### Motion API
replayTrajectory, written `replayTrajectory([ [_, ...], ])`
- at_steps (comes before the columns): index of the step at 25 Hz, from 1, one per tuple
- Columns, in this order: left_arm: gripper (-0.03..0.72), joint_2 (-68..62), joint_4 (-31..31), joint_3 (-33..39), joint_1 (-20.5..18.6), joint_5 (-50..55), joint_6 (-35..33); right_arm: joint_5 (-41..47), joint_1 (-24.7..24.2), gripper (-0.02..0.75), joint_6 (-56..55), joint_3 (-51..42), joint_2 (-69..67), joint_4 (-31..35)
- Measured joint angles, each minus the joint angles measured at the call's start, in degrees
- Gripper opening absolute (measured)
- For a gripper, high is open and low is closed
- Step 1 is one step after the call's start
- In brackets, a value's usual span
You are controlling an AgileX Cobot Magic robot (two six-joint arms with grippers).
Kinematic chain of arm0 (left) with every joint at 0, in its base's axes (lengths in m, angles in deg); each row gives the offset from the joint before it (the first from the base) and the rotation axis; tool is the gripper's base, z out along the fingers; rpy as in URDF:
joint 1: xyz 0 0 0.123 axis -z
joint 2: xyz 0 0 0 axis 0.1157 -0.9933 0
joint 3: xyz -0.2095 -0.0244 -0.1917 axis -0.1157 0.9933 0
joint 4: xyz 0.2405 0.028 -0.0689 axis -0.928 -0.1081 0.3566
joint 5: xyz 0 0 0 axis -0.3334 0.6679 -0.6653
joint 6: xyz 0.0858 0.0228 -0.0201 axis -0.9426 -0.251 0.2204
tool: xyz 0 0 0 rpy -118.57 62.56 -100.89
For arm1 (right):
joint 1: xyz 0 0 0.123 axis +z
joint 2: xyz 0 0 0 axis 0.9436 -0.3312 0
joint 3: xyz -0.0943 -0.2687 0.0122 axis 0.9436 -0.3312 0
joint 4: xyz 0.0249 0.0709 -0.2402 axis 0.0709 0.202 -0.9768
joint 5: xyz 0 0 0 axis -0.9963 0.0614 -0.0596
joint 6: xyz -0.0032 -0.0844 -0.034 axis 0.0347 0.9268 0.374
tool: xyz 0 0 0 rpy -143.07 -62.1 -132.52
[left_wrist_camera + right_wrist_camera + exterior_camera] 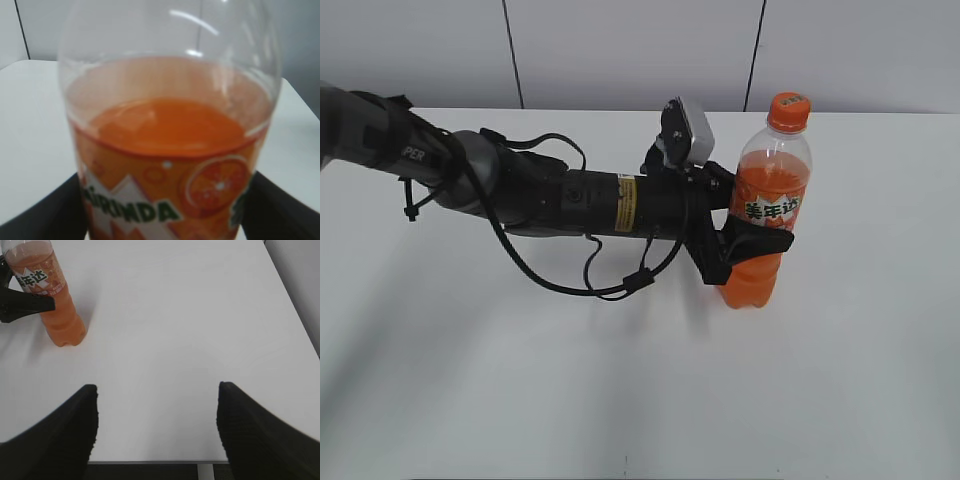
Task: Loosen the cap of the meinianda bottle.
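Left gripper [752,243] clamped around the meinianda bottle [767,210] on a white surface [620,380].

Nearest, the right gripper [156,432] hangs spread wide over bare surface, well apart from the bottle. Farther in, the bottle stands upright toward the surface's back right, the left gripper's black fingers [760,241] pinching it just below the label, its orange cap [789,111] on top and untouched. Beyond the surface's far edge runs a pale grey panelled wall [630,50] with dark vertical seams.
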Motion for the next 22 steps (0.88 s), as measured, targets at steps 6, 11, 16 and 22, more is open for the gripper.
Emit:
replayTrajectory([
  [6,0.430,0.00,0.08,0.00,0.00,0.21,0.06,0.00,0.00,0.555,0.00,0.00,0.00,0.00],
  [11,0.430,0.00,0.08,0.00,0.00,0.26,0.12,0.00,0.00,0.555,0.00,0.00,0.00,0.06],
  [16,0.430,0.00,0.08,0.00,0.00,0.26,0.12,0.00,0.00,0.555,0.00,1.16,-0.20,0.08],
  [22,0.430,0.00,0.08,0.00,0.00,0.28,0.12,0.00,0.00,0.555,-0.38,7.25,-11.82,0.27],
])
